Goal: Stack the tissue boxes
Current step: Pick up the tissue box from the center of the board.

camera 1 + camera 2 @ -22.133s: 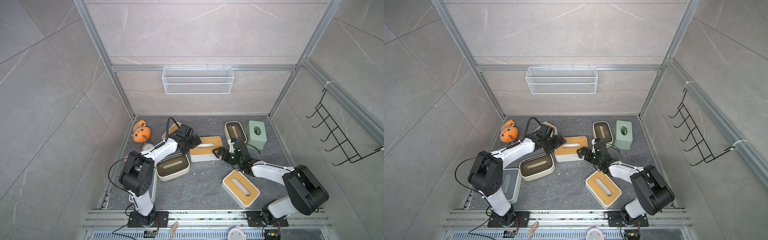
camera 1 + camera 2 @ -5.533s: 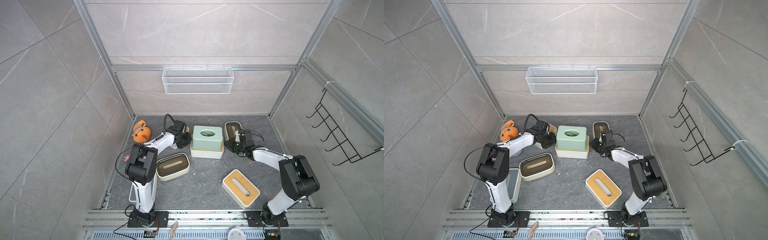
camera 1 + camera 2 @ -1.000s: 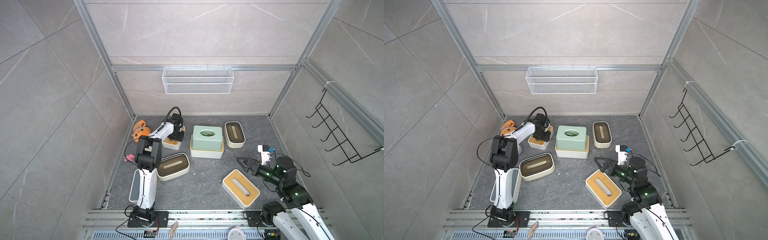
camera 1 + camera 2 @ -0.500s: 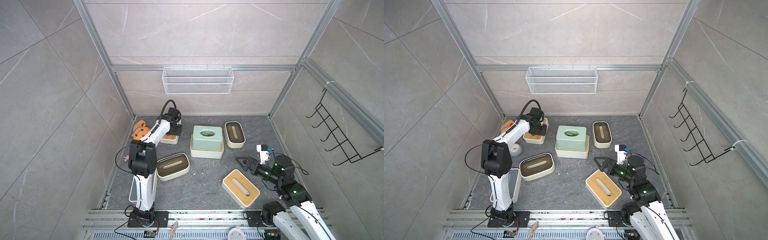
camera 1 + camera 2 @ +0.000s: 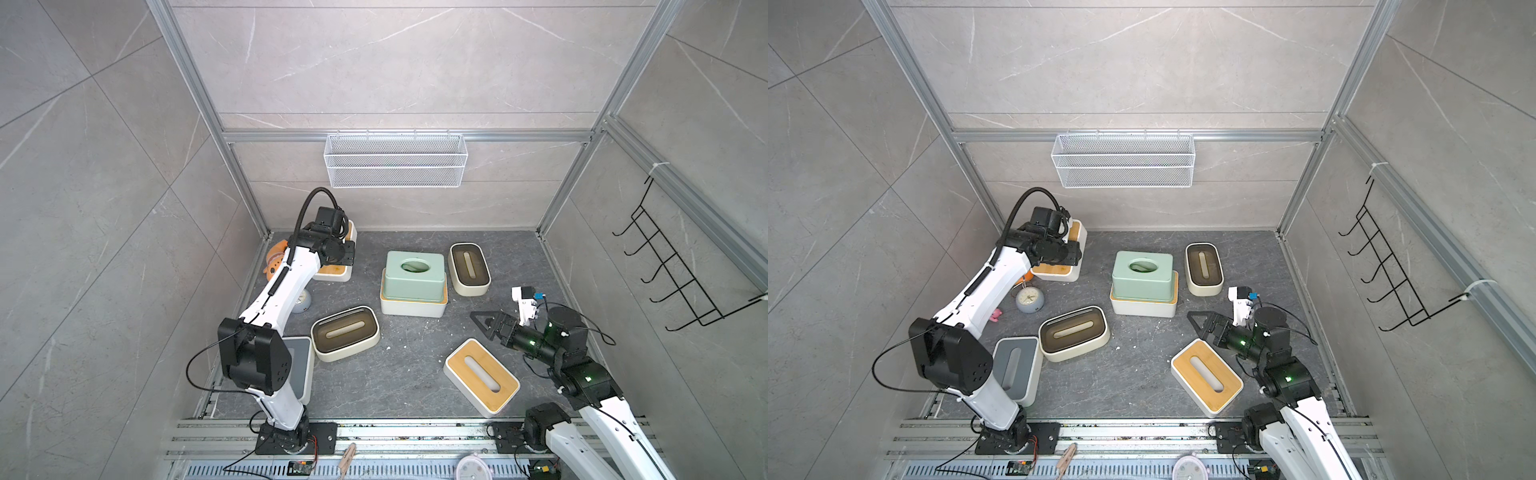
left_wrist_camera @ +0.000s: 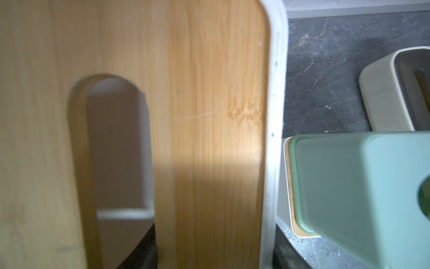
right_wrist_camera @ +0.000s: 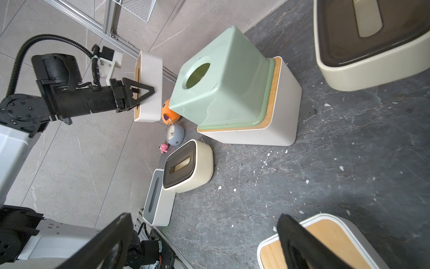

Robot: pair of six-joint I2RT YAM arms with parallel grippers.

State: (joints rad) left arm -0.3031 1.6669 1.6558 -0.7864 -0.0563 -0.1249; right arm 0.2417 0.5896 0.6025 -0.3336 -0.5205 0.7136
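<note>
white links [image 5: 286, 286], black joints [image 5: 253, 357], ribbed cable [image 5: 309, 203], green lights [image 5: 550, 328]

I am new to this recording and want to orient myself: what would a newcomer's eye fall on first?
First, the pale green tissue box standing on a white bamboo-lidded box in the middle of the floor. Near the back left corner, the left fingers are clamped on another bamboo-lidded box. The right fingers stand wide open beside the front bamboo-lidded box.
</note>
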